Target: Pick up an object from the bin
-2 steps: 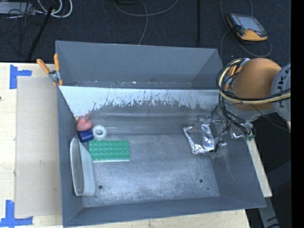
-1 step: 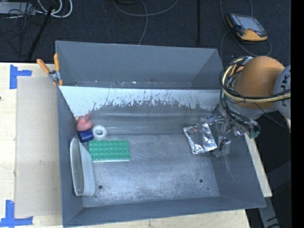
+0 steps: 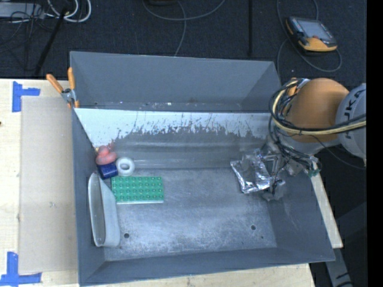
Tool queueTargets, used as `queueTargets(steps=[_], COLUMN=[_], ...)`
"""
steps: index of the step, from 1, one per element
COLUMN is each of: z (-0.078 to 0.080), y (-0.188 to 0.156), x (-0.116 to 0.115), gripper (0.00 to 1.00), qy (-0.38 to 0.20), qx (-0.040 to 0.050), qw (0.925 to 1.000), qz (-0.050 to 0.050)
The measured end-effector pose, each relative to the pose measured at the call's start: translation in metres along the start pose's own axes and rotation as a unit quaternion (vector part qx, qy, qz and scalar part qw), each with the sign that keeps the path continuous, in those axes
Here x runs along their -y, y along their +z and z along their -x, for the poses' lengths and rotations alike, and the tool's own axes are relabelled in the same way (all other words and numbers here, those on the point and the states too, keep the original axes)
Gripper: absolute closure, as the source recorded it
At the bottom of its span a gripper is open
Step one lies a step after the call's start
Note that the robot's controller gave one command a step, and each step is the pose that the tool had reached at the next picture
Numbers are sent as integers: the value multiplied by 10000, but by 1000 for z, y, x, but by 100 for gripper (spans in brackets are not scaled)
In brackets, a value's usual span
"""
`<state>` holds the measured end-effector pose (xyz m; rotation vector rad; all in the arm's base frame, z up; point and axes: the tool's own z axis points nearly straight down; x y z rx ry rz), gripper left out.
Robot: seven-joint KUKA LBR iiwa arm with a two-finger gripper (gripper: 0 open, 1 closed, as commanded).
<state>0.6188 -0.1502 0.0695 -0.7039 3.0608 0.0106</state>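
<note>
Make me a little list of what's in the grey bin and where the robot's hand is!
container: grey metal bin
robot: gripper at the bin's right side, low over the crumpled silver foil
left corner: green studded plate, small blue block, pink lump, white ring
left wall: long pale piece lying along it

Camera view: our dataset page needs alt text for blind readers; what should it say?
The gripper is down at a crumpled silvery foil piece on the right of the grey bin. At the left lie a green studded plate, a small blue block, a white ring, a pink lump and a pale oblong tray.
</note>
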Motion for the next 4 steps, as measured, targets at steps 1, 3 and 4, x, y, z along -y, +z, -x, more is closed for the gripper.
queueTargets(steps=[1, 3, 4], z=[1, 2, 3], y=[0, -51, -77], x=[-1, 0, 0], gripper=[0, 100, 100], qy=[5, 9, 13], qx=[9, 20, 10], qw=[10000, 10000, 10000], qz=[6, -49, -44])
